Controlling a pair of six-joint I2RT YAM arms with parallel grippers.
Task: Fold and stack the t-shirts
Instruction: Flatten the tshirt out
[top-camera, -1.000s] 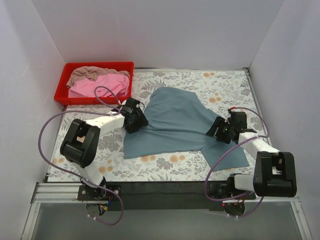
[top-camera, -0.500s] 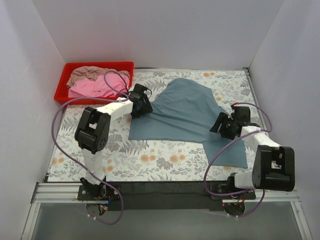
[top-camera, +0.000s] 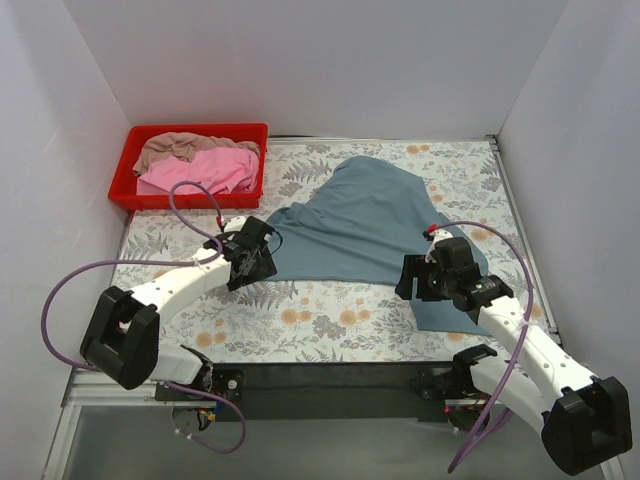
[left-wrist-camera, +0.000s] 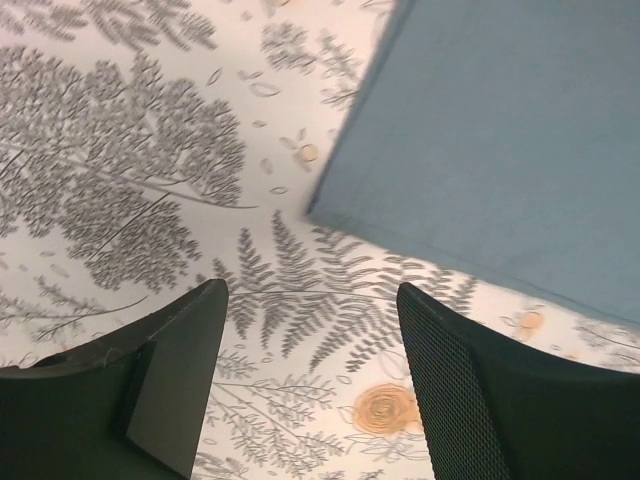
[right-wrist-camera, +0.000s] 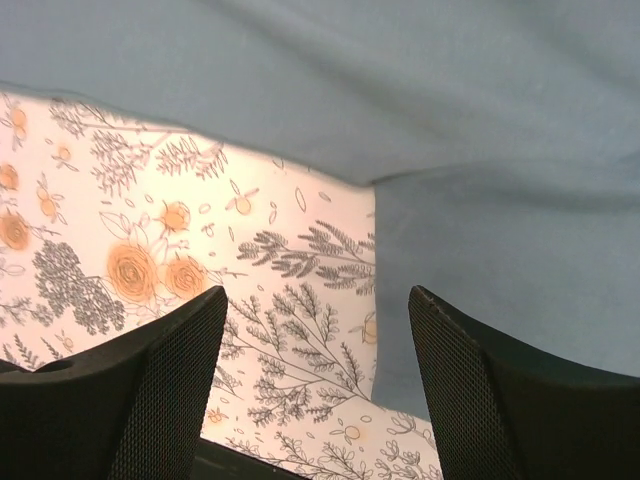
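A dusty blue-grey t-shirt (top-camera: 370, 220) lies spread on the floral table, one sleeve (top-camera: 455, 300) reaching toward the near right. My left gripper (top-camera: 255, 268) hovers open above the table at the shirt's near-left corner. In the left wrist view its fingers (left-wrist-camera: 312, 300) hold nothing, and the shirt corner (left-wrist-camera: 500, 130) lies ahead of them. My right gripper (top-camera: 408, 280) hangs open and empty beside the sleeve's inner edge. The right wrist view shows this gripper (right-wrist-camera: 317, 300) with the cloth (right-wrist-camera: 400, 90) beyond it. A pink t-shirt (top-camera: 200, 172) and a beige one (top-camera: 180, 148) lie crumpled in the tray.
The red plastic tray (top-camera: 125, 185) stands at the back left corner of the floral tablecloth (top-camera: 330, 320). White walls close in the left, back and right sides. A black rail (top-camera: 330, 378) runs along the near edge between the arm bases.
The shirt slid toward the back, then stayed put. Both grippers let go of it, opened wider and drew back toward the near side, the left one down to the shirt's near-left corner.
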